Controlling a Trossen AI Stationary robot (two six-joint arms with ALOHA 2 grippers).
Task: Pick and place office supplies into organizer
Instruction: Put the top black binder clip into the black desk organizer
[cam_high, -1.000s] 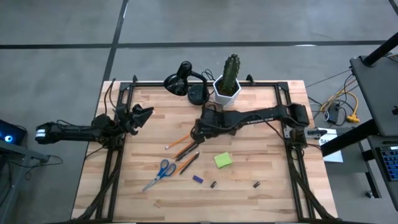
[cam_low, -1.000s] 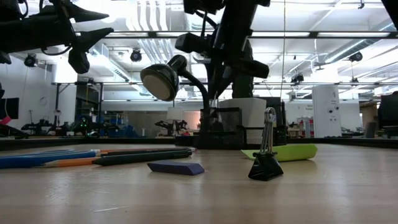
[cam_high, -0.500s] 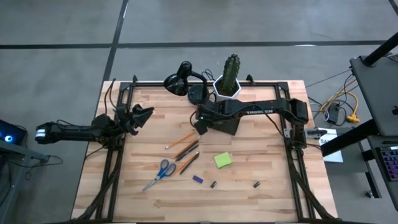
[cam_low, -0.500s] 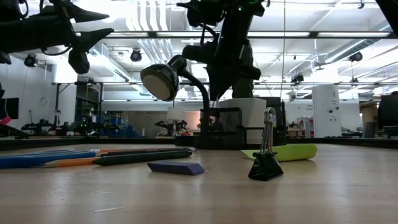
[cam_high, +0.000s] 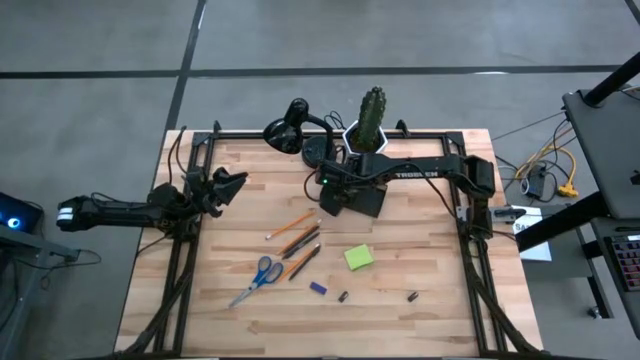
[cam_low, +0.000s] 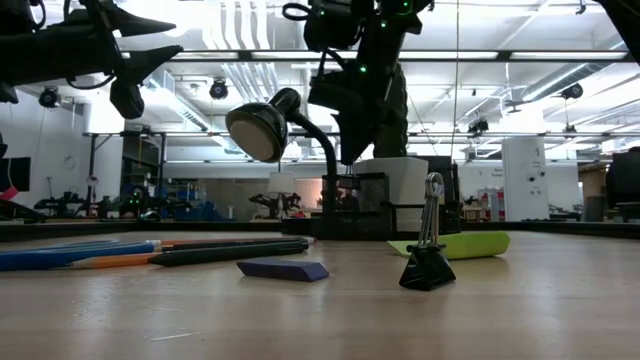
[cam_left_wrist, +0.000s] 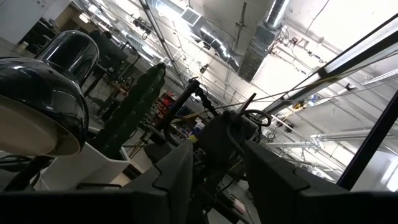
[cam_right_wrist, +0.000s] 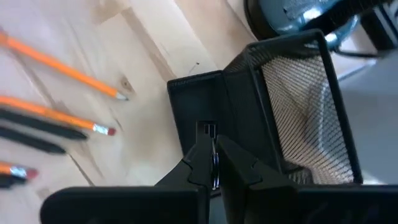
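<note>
High view, right gripper (cam_high: 328, 203) hovering over mesh organizer (cam_high: 362, 198), fingers pinching a small binder clip (cam_right_wrist: 211, 132), left gripper (cam_high: 232, 184) waiting part-open, empty, four pencils (cam_high: 296, 236), one scissors (cam_high: 257, 279), one sticky pad (cam_high: 359, 258) lying on counter (cam_high: 420, 240)

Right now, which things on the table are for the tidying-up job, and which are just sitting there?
For the job: orange and dark pencils, blue-handled scissors, lime-green square sticky-note pad, small blue block, small black binder clip, black mesh organizer box.

Just sitting there: black desk lamp, green cactus in a white pot.
</note>
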